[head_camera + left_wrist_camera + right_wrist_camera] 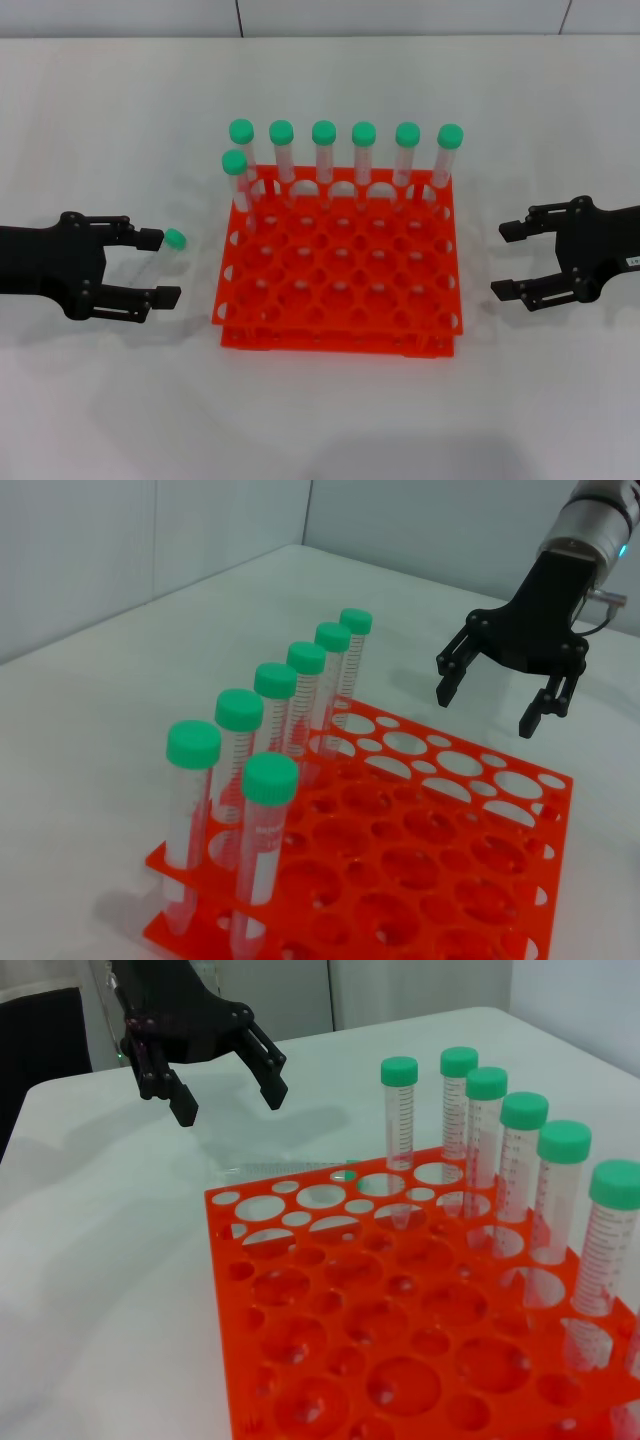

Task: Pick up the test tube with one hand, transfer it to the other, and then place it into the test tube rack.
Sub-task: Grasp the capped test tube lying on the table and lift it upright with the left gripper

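Observation:
The test tube (175, 238) lies on the white table left of the test tube rack (335, 342), its green cap toward the rack. My left gripper (158, 268) is open beside it. The far finger's tip is next to the cap and the clear body shows faintly between the fingers in the head view. The right wrist view shows the tube (290, 1167) flat on the table, with the left gripper (230, 1102) open above it. My right gripper (507, 260) hangs open and empty to the right of the rack, also seen in the left wrist view (488, 705).
The orange rack (420, 820) (330, 1290) holds several green-capped tubes (323, 150) (300, 695) (520, 1160), standing in its back row plus one at the left of the second row. Its other holes are unfilled. White table lies all around.

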